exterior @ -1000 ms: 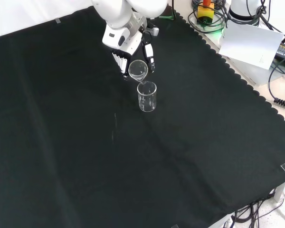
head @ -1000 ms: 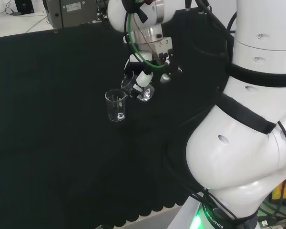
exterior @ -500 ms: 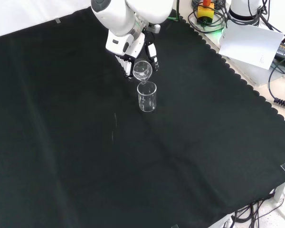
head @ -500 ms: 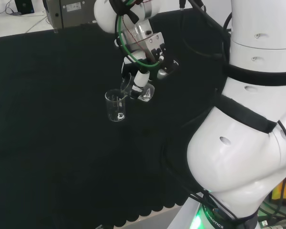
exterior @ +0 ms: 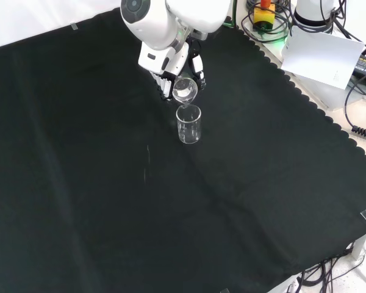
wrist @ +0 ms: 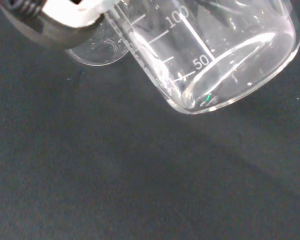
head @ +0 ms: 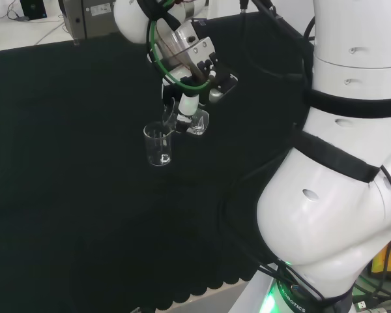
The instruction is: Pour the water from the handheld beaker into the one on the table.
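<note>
Graduation marks with the numbers 100 and 50 on the handheld beaker (wrist: 210, 55)

In the head view you look from behind and above the arm's base, over the white links (head: 339, 163), across the cloth (head: 65, 215). The front view faces the arm and looks down on the cloth from farther away. Both share the standing beaker (head: 158, 145). The wrist view is very close to the held beaker (wrist: 215, 55).

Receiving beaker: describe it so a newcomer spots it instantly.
In the front view, find the black cloth, then the hand near its top. Just below stands an upright clear beaker; unlike the tilted beaker the hand holds above it, it rests on the cloth.
</note>
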Tool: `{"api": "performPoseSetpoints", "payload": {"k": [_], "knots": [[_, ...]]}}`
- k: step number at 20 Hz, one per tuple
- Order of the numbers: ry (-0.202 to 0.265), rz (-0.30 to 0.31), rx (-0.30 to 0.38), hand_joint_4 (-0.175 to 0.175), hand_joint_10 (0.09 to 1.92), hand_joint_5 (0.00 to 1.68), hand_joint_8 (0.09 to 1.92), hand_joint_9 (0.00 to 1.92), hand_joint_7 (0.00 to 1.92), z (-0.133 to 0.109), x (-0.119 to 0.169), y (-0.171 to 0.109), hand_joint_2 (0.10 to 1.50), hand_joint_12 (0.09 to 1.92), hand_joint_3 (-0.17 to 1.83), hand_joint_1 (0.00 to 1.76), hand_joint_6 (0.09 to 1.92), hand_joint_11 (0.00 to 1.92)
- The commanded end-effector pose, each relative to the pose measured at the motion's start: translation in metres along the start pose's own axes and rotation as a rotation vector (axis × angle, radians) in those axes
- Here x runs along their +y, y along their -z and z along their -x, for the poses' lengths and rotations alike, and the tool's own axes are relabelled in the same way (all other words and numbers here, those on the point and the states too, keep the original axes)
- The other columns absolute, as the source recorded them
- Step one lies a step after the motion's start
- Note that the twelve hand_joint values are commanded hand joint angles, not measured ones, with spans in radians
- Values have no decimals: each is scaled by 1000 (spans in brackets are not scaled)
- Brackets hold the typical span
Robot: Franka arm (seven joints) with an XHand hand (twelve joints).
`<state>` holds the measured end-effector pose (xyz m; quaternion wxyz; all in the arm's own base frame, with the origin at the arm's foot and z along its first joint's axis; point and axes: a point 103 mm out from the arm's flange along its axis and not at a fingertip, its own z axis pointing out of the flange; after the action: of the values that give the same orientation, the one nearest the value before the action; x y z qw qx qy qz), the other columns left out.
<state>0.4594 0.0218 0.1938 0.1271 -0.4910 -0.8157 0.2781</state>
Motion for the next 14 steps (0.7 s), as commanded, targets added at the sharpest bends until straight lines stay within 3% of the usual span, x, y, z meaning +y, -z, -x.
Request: {"api": "performPoseSetpoints", "payload": {"k": [1, 14], "knots": [[-4, -44, -35, -175, 859, 1119, 1184, 1554, 1398, -5, 1, 7, 1125, 885, -175, 1183, 854, 1343], [-27, -110, -93, -175, 866, 1111, 1189, 1551, 1396, -11, 1, 18, 1128, 890, -175, 1182, 867, 1342]]}}
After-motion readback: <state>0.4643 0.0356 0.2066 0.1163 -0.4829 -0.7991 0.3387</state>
